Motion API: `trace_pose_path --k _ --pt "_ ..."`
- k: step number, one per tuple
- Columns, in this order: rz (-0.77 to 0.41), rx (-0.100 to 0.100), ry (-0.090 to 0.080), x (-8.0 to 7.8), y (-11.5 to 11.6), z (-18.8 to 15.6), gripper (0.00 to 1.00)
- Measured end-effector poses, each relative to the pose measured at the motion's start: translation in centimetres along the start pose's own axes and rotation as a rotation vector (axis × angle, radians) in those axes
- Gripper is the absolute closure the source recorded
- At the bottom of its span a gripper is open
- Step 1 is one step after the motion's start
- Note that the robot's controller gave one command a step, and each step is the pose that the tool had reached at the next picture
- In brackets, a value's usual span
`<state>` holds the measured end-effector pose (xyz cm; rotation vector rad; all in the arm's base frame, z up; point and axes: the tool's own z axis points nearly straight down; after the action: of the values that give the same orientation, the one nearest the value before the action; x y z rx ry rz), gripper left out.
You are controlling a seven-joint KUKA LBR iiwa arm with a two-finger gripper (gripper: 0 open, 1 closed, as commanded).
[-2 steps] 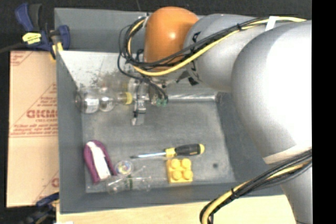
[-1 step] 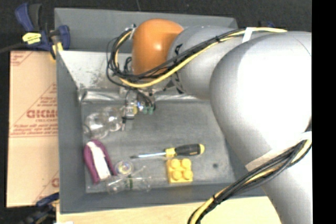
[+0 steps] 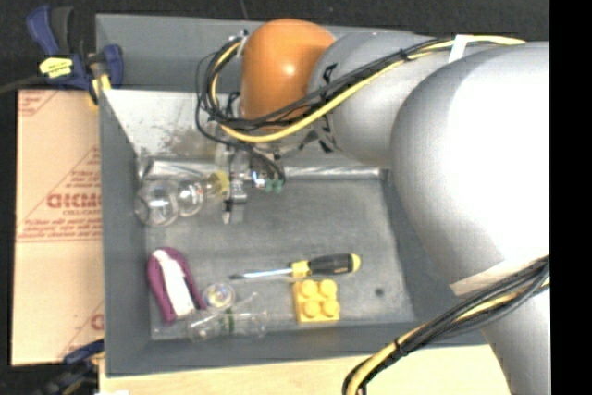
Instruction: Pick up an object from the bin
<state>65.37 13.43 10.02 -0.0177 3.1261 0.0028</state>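
Item: clear glassware (image 3: pixel 171 197), lying just beside my gripper (image 3: pixel 233 199) on its view-left side, long axis pointing roughly toward the tool. Open or closed: I cannot tell. Screwdriver (image 3: pixel 301 269): below the tool in view, apart.

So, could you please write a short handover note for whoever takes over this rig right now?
Tool: low in the bin, upper left, right beside the clear glassware; whether it grips anything cannot be told.
Other things: purple-and-white piece lower left, screwdriver mid-floor, yellow block just below it, clear bits along the near wall.
Done: tool is down at the glassware; nothing is lifted.
Left: close on one thing and lift it out.
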Motion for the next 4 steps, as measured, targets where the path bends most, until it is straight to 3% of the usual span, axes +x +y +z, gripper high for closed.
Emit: trace_pose_path --k 1,2,3,4 --pt "0.042 -0.002 -0.001 -0.1 0.3 1.8 0.00" --pt "0.093 -0.002 -0.006 0.3 0.3 3.0 1.00" --pt "0.093 -0.002 -0.006 0.3 0.3 3.0 1.00" --pt "0.093 0.000 0.004 0.6 0.2 1.6 1.00"
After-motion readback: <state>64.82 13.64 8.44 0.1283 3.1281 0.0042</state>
